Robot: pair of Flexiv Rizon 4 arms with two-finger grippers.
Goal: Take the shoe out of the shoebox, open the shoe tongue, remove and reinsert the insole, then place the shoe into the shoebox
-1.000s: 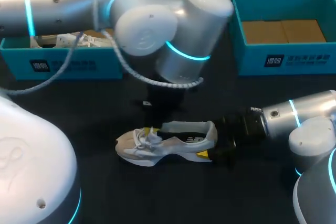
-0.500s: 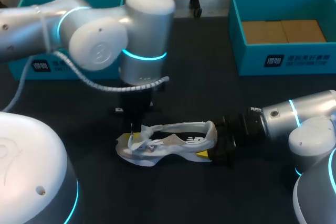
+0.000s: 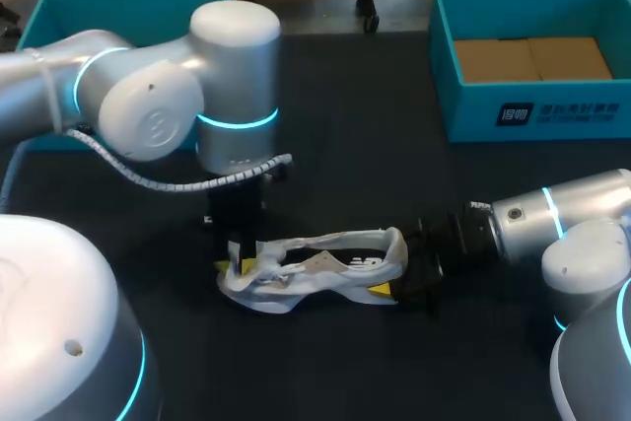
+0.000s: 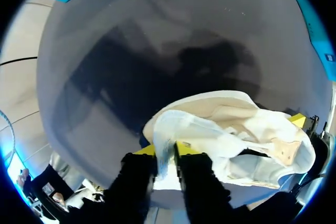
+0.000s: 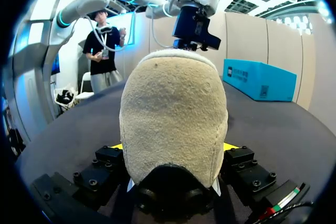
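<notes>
A white and beige shoe stands upright on the dark table, toe to the left. My left gripper stands over its front end. In the left wrist view its yellow fingertips sit close together with a thin white flap, seemingly the tongue, pinched between them. My right gripper is shut on the heel; the rounded beige heel fills the space between its fingers, whose yellow pads touch both sides. A teal shoebox stands at the back right.
A second teal box stands at the back left, partly behind my left arm. My left arm's elbow hangs over the left middle of the table. A white cable loops under it.
My left arm has swung left and its gripper has come down onto the shoe's front end. The front of the shoe now looks pulled and crumpled. The right arm has not moved.
</notes>
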